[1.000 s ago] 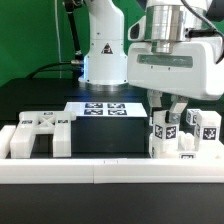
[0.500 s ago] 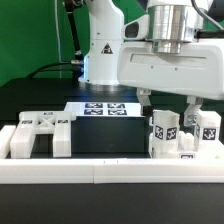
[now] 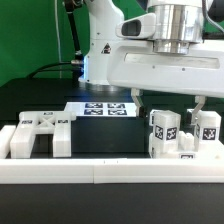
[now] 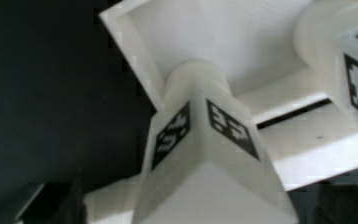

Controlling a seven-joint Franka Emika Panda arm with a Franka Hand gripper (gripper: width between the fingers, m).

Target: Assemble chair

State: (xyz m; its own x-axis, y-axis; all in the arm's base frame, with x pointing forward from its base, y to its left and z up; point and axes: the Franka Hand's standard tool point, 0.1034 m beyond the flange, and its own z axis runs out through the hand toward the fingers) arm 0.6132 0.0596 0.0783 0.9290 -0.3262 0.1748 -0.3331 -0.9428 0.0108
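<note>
The gripper (image 3: 169,103) hung open, fingers astride a tagged leg block (image 3: 164,131) at the exterior view's right. The grasping step seemed in hand; next it needed to close.

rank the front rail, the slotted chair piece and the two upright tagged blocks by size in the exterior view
1. front rail
2. slotted chair piece
3. tagged block nearer the middle and tagged block at the exterior view's right edge: look alike, unranked
</note>
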